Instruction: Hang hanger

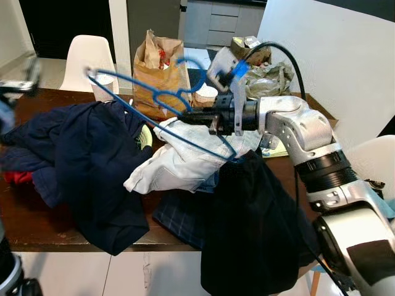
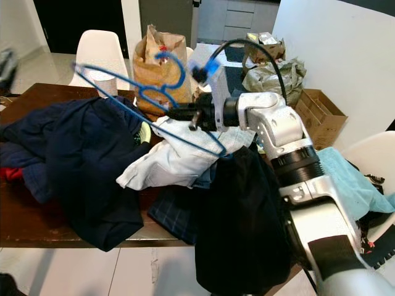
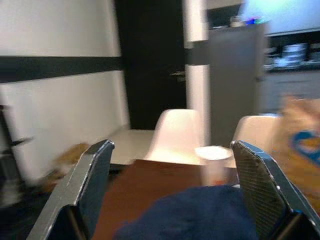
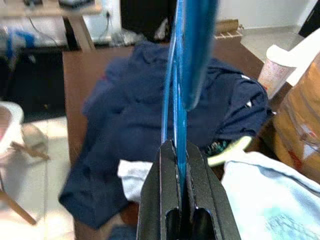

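Observation:
A blue wire hanger (image 1: 143, 102) is held in the air above the clothes pile, its hook (image 1: 185, 65) pointing up near a brown paper bag. My right gripper (image 1: 192, 116) is shut on the hanger's neck; in the right wrist view the blue wire (image 4: 179, 100) runs out from between the closed fingers (image 4: 165, 200). My left gripper (image 3: 172, 195) is open, its two fingers wide apart above a dark blue garment (image 3: 200, 215). A blurred part of the left arm (image 1: 15, 83) shows at the far left edge.
A brown wooden table (image 1: 24, 216) carries a heap of clothes: a dark navy garment (image 1: 92, 160), a white shirt (image 1: 179, 160), a black garment (image 1: 247, 222) hanging over the front edge. A paper bag (image 1: 157, 68), a paper cup (image 1: 103, 86) and a white chair (image 1: 86, 58) stand behind.

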